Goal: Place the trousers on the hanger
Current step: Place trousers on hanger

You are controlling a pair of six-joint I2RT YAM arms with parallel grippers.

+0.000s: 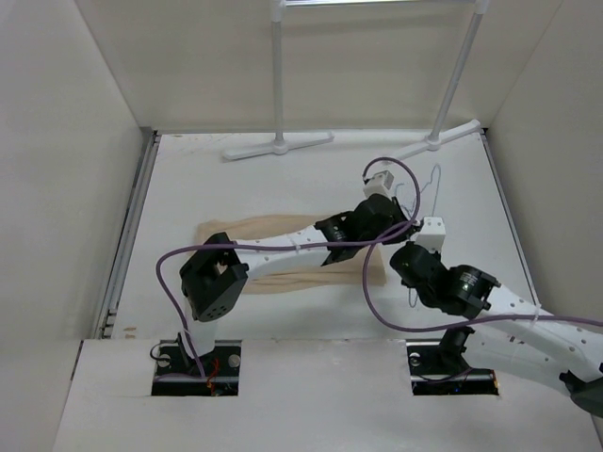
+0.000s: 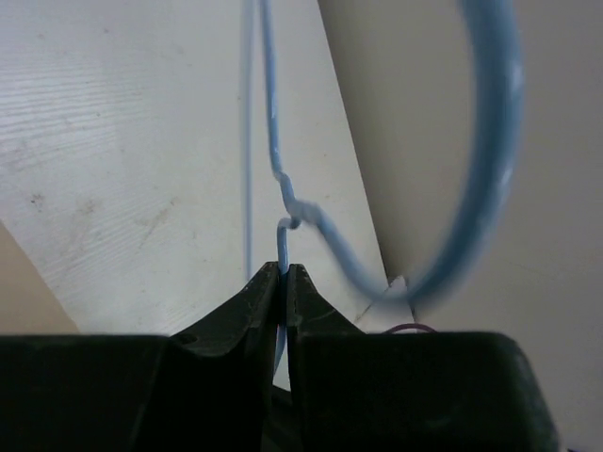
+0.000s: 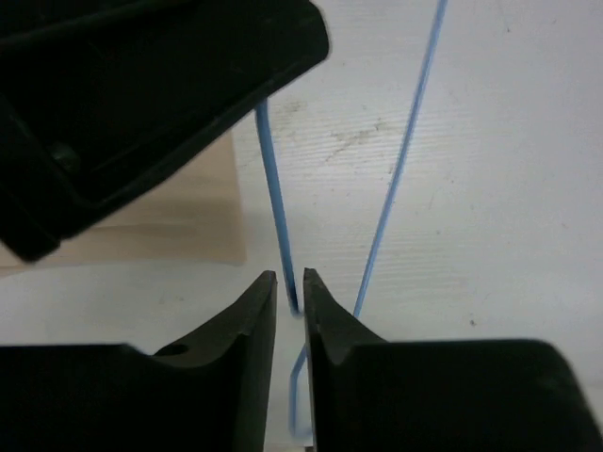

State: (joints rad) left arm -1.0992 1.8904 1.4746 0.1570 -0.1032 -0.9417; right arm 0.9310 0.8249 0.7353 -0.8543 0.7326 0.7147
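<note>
**Pinching the hanger (image 2: 271, 122) beside flat trousers (image 1: 254, 228)**

Clamps the left gripper (image 2: 285, 275) tight on the blue wire just below the neck twist. Brackets another stretch of that wire with the right gripper (image 3: 290, 284), jaws nearly together, a sliver of light beside the wire; cannot tell whether pinched or merely surrounded. Places the hanger over the right half of the table (image 1: 236, 179), hook toward the far wall. Finds the trousers spread flat across mid-table, partly under the left arm (image 1: 283, 247), just left of the 2 grippers.
</note>
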